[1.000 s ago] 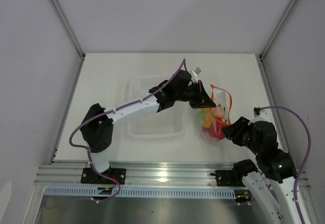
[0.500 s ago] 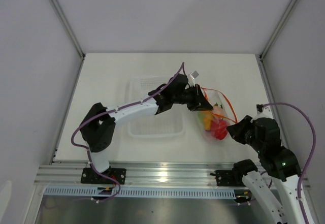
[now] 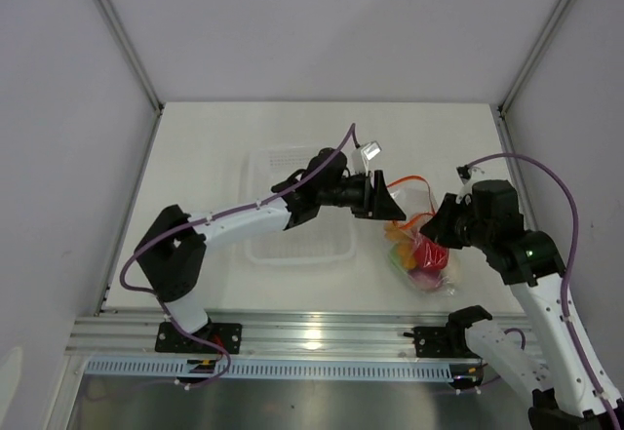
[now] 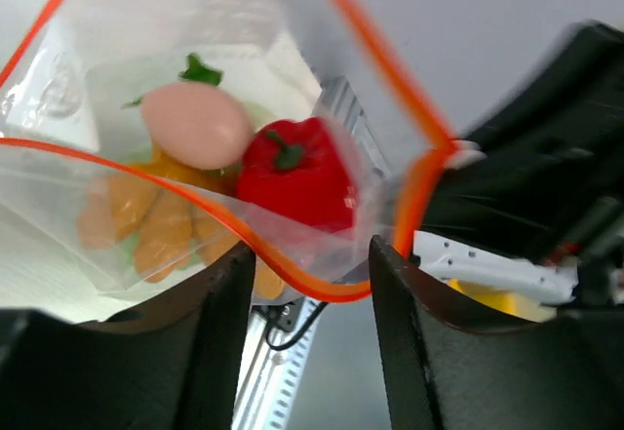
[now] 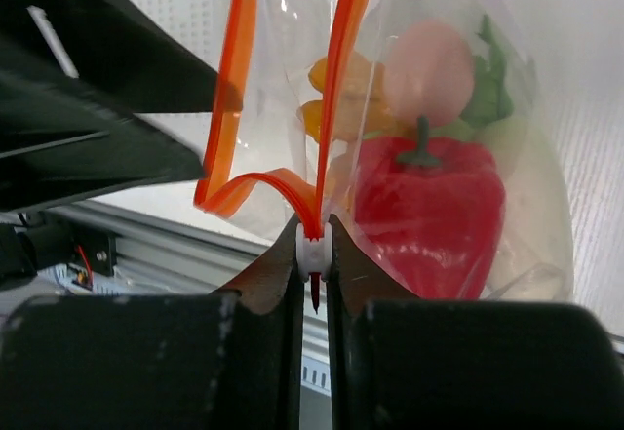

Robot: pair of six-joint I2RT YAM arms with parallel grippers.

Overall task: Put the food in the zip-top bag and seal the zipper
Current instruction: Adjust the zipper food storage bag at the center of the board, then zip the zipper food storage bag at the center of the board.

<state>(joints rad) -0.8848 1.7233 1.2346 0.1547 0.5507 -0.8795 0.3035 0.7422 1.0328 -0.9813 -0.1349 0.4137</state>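
Right gripper [image 5: 312, 243] clenched on the zipper [image 5: 341, 79], pinching one end of the strip. The zip-top bag [image 3: 427, 264] sags beneath it, front right of the table [image 3: 195, 157]. Red bell pepper [image 5: 429, 215] and pink round piece [image 5: 429, 69] inside (mouth gaping). Left gripper [image 4: 310, 254] released, jaws apart at the mouth's rim. Clear tray [image 3: 297, 253] under the left arm.

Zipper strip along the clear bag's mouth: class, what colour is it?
The zipper is orange-red, shown best in the right wrist view.
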